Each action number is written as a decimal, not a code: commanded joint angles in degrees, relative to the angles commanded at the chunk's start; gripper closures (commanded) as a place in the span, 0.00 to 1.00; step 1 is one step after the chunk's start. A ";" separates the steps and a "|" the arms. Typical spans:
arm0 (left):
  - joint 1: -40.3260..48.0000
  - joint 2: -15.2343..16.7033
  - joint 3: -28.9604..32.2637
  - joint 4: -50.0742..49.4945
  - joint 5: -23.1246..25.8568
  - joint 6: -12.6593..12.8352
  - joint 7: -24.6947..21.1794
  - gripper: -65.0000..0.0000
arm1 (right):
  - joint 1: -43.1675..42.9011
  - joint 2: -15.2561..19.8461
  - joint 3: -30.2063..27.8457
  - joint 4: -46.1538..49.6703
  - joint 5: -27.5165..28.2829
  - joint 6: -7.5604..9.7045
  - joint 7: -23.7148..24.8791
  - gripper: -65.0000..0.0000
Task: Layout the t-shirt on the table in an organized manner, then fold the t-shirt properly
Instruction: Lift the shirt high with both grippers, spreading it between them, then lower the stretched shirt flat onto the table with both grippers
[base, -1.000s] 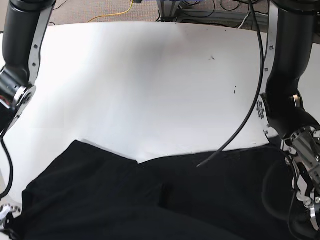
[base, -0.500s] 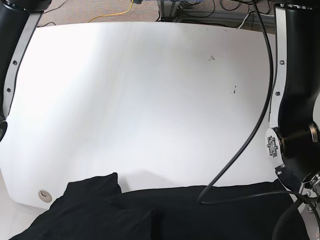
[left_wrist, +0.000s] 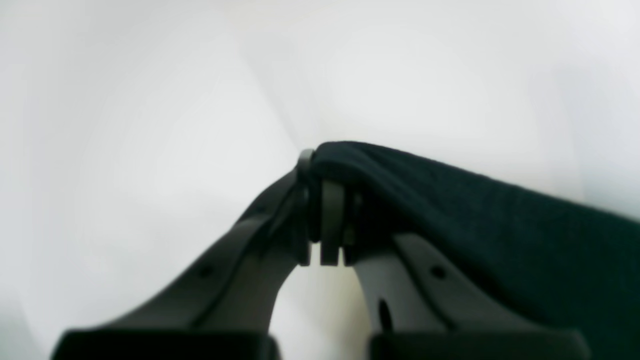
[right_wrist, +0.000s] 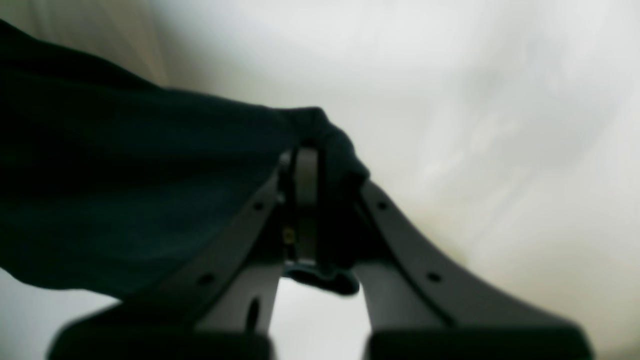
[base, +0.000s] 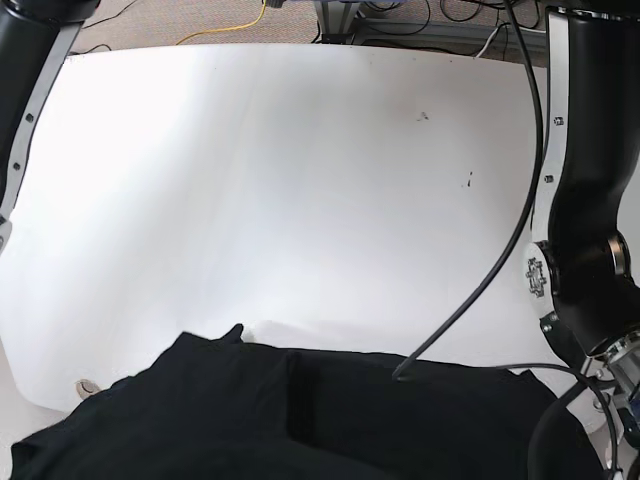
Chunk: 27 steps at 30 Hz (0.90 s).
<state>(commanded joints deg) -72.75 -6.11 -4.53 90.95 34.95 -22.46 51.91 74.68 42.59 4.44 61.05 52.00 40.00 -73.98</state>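
Two tools, left tool (left_wrist: 325, 220) and right tool (right_wrist: 312, 210), each clamped on one t-shirt (base: 300, 420).

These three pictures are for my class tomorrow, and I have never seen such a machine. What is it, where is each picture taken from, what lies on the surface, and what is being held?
It is a robot with two arms, each ending in a two-fingered gripper. The wide picture looks down from the robot's body onto a white table. A black t-shirt lies at its near edge, and the dark columns at the sides are the arms. The other two pictures come from cameras on the wrists, looking along the fingers. The left gripper is shut on a bunched bit of the shirt, which runs off to that picture's right. The right gripper pinches another bit. Both wrist pictures are blurred, so finer detail cannot be made out.
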 joint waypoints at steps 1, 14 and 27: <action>0.70 0.00 -0.09 0.53 0.00 0.00 0.35 1.00 | -1.14 0.26 0.35 0.00 0.70 0.00 0.00 1.00; 23.12 0.00 0.09 16.09 0.53 -5.19 12.66 1.00 | -31.12 3.52 9.49 0.09 13.71 0.00 -1.76 1.00; 50.29 -0.26 -0.26 23.74 0.44 -6.07 13.63 1.00 | -50.11 7.21 12.04 0.09 24.44 0.00 -2.90 1.00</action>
<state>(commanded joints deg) -22.46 -6.37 -4.79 114.68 35.38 -28.53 65.54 24.57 49.80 16.48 61.14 76.44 40.00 -76.88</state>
